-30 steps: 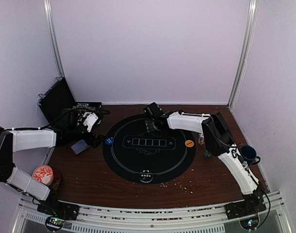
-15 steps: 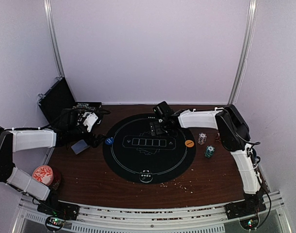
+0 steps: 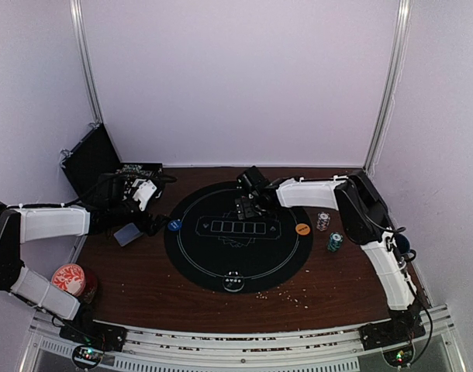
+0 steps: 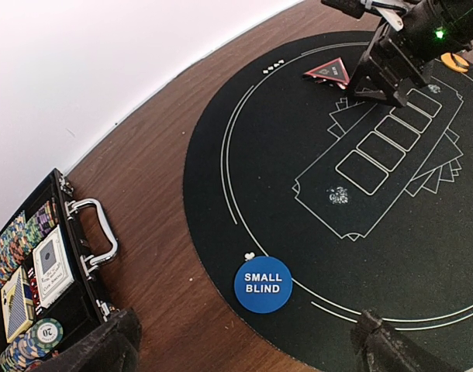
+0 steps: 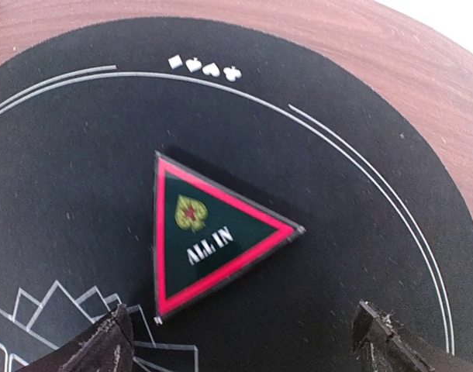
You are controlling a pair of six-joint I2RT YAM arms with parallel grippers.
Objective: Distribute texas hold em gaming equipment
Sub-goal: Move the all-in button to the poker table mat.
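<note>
Your right arm has swung since a second ago: its elbow lay low over the right side of the brown wooden tabletop (image 3: 143, 287) and now stands higher and further back. The 2 small stacks of striped poker chips it was covering now show beside the mat, the white-and-red stack (image 3: 323, 221) just beyond the teal stack (image 3: 335, 242). Your left arm has kept its place.

Your right pincer (image 5: 240, 329) is spread wide and holds nothing. It hangs over the far part of the round black felt mat (image 3: 221, 267). The red-edged triangular "ALL IN" marker (image 5: 213, 236) lies flat on the mat just ahead of that pincer, touching neither finger.

Your left pincer (image 4: 240, 345) is also wide open and empty, at the mat's left edge. The blue round "SMALL BLIND" button (image 4: 262, 284) lies flat on the mat's left rim, just ahead of the gap between its fingers and clear of both.

The orange round button (image 3: 302, 229) sits on the mat's right edge, near the 2 chip stacks. A grey-blue-backed pack of playing cards (image 3: 128, 234) lies on the tabletop left of the mat, near your left pincer. Behind it the open black carrying case (image 3: 93, 159) holds more chips and cards. The red-topped round can (image 3: 68, 279) stands at the near left corner.
</note>
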